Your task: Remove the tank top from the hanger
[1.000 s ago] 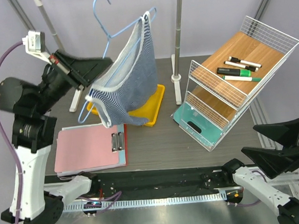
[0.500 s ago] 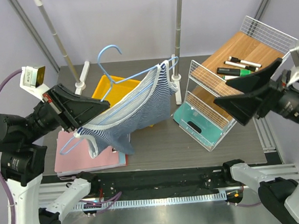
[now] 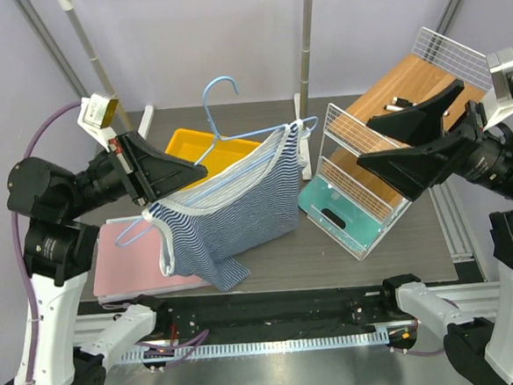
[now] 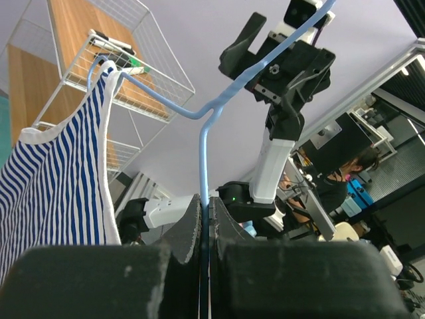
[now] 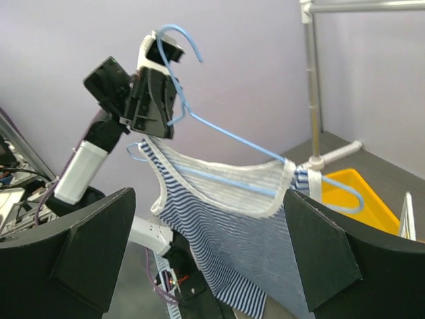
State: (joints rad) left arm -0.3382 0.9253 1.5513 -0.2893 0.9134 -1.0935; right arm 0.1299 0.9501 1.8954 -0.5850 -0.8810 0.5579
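The tank top (image 3: 232,216), navy-and-white striped with white edging, hangs on the light-blue wire hanger (image 3: 235,143) in mid-air above the table's middle. My left gripper (image 3: 200,164) is shut on the hanger's wire just below the hook. In the left wrist view the wire (image 4: 204,159) runs straight up between the closed fingers of that gripper (image 4: 204,214), with the tank top (image 4: 60,179) draped at left. My right gripper (image 3: 365,141) stands wide open to the right of the garment, apart from it. The right wrist view frames the tank top (image 5: 246,232) and hanger (image 5: 226,136) between that gripper's (image 5: 209,199) spread fingers.
A yellow tray (image 3: 191,142) lies behind the garment and a pink clipboard (image 3: 125,268) at the front left. A white wire shelf rack (image 3: 360,163) with wooden shelves and a teal bin (image 3: 332,209) stands at right, behind my right gripper. Grey rack poles (image 3: 308,48) rise at the back.
My left arm has carried the hanger and tank top forward and rightward, tilting it flatter. My right arm has risen from the front right corner up beside the wire rack, facing the garment.
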